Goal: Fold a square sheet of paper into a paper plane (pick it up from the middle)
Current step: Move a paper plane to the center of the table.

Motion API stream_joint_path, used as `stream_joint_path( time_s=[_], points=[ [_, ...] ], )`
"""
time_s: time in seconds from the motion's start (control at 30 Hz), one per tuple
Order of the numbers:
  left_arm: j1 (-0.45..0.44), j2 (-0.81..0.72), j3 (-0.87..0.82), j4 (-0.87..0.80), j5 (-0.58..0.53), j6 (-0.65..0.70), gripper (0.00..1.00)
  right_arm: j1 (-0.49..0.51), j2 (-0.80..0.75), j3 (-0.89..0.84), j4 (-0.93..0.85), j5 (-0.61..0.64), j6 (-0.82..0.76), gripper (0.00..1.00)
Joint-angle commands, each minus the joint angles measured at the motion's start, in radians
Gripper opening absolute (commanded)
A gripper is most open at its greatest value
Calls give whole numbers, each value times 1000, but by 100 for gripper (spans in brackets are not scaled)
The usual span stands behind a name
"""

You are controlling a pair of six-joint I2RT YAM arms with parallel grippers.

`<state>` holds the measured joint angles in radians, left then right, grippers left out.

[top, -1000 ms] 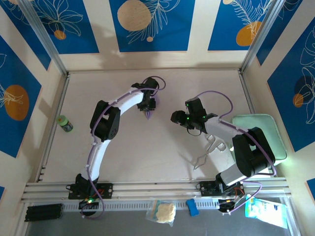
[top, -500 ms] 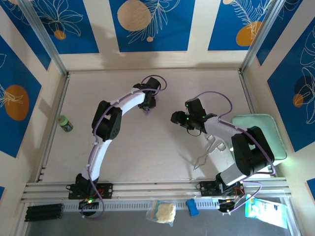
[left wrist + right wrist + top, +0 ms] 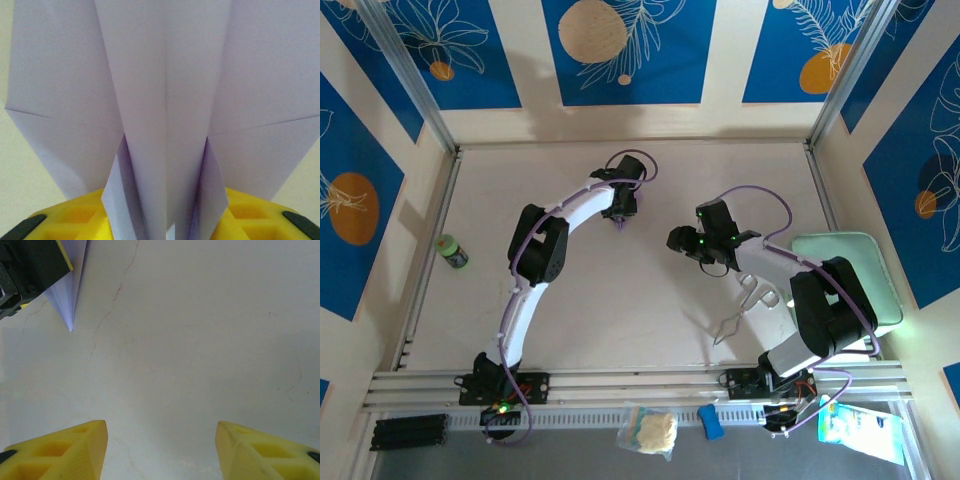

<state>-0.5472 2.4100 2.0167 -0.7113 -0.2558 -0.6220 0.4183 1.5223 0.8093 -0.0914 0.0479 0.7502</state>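
Starting at the near right of the tabletop (image 3: 620,300), what looks like a pair of scissors (image 3: 740,315) lies beside the right arm, with the mint-green tray (image 3: 880,270) just right of it. A little farther in, the right pincer (image 3: 161,432) hovers over bare tabletop with its yellow fingers spread wide and nothing between them. A small green bottle (image 3: 450,251) stands well apart at the left edge.

Farthest out, near the middle of the far half, the left pincer (image 3: 620,212) holds the paper plane (image 3: 165,100). The lavender dart has its tail folds gripped between the yellow fingers, and its creases fan out from the centre fold. From the right wrist, the pointed tip sits just above or on the surface; I cannot tell which.

Judging by the finished shape, the folding is done and the step in hand is setting the plane down. The next move calls only for opening the fingers and lifting them away.
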Motion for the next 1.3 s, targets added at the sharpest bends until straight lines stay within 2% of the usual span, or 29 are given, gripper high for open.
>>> stream_joint_path(
  time_s=[0.0, 0.53, 0.7, 0.77, 0.9, 0.97, 1.03, 1.1, 1.27],
  points=[
    [8, 24, 22, -27, 27, -1, 42, -4, 9, 13, -9, -18, -11, 60],
    [8, -196, -24, -11, 12, -26, 53, -14, -23, 15, -20, -9, -8, 60],
    [10, -346, -123, 49, -11, -26, 54, -31, -108, 78, -110, 64, -87, 63],
    [12, -439, -203, 97, -43, -16, 55, -33, -149, 109, -149, 111, -143, 64],
    [36, -674, -439, 212, -109, 10, 64, -36, -225, 142, -180, 222, -275, 77],
    [55, -791, -575, 273, -162, 30, 73, -40, -255, 141, -178, 267, -330, 85],
    [68, -918, -734, 349, -255, 67, 87, -47, -282, 128, -165, 317, -379, 95],
    [85, -1025, -879, 438, -330, 116, 100, -55, -299, 109, -144, 376, -414, 99],
    [168, -1223, -1214, 672, -424, 297, 100, -92, -315, -23, -6, 557, -480, 99]
  ],
)
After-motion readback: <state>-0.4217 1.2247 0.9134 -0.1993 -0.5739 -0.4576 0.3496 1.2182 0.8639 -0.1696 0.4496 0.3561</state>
